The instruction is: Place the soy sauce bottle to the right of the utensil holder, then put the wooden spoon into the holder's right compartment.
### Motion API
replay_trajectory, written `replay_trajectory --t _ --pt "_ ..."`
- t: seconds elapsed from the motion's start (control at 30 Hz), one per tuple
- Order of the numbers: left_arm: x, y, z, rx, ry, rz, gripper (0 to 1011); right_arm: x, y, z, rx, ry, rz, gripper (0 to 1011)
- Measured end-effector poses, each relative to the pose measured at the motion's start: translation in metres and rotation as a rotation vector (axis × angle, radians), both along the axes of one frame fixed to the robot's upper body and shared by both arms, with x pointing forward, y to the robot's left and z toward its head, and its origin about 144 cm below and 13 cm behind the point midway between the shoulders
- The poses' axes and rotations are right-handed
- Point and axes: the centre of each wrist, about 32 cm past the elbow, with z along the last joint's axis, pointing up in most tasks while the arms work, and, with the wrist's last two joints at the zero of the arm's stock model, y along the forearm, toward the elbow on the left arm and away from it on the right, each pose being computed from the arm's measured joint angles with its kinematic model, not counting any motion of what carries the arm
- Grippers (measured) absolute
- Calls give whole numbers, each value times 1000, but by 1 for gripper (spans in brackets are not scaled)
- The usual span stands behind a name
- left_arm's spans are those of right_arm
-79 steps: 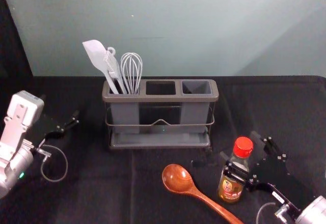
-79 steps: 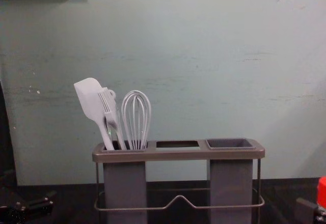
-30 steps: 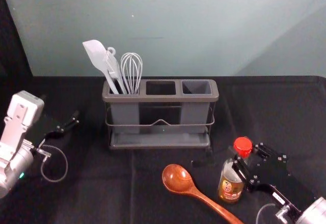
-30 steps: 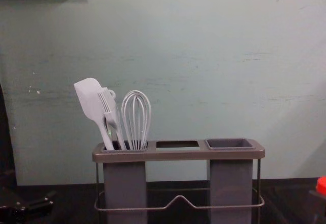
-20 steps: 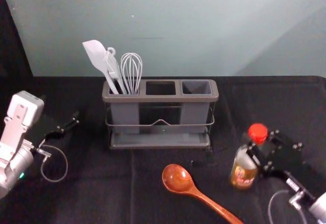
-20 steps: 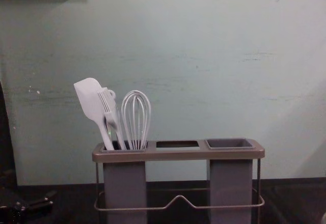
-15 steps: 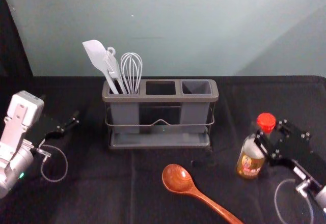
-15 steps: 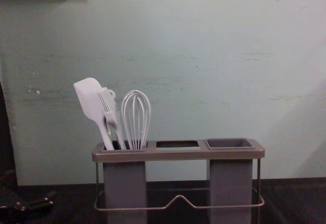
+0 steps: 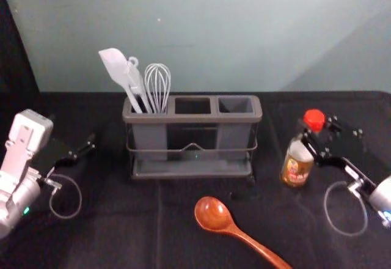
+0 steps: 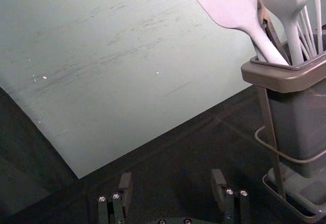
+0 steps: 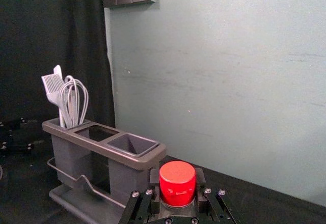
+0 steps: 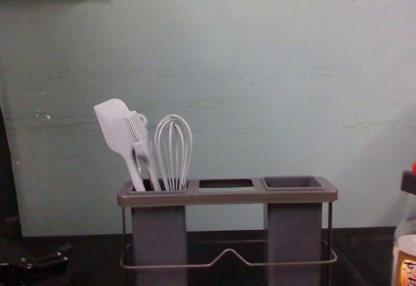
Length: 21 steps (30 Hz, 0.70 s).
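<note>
Soy sauce bottle [image 9: 296,170], cut off in the chest view, is between three and four o'clock of the utensil holder [image 9: 192,118], the right end effector [image 9: 316,134] clamped on it; base contact is unclear. Wooden spoon [image 9: 214,214]: five o'clock, handle end cut off. Left end effector [image 9: 90,145]: nine o'clock, fingers apart.

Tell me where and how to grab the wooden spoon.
Handle, midway along, probably from above with the right claw, once free of the bottle, closing across it. The wooden spoon lies flat; its handle is slim and runs toward the robot's right, away from the broad, rounded bowl.
</note>
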Motion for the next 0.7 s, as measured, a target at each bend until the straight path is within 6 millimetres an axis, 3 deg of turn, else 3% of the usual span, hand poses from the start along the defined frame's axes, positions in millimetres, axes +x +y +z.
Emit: replay_trajectory --t 0.37,0.7 --pt "0 0 0 0 0 0 1012 36 4 -7 -19 -8 14 382" --pt "0 0 0 0 0 0 1011 54 17 -13 15 0 19 382"
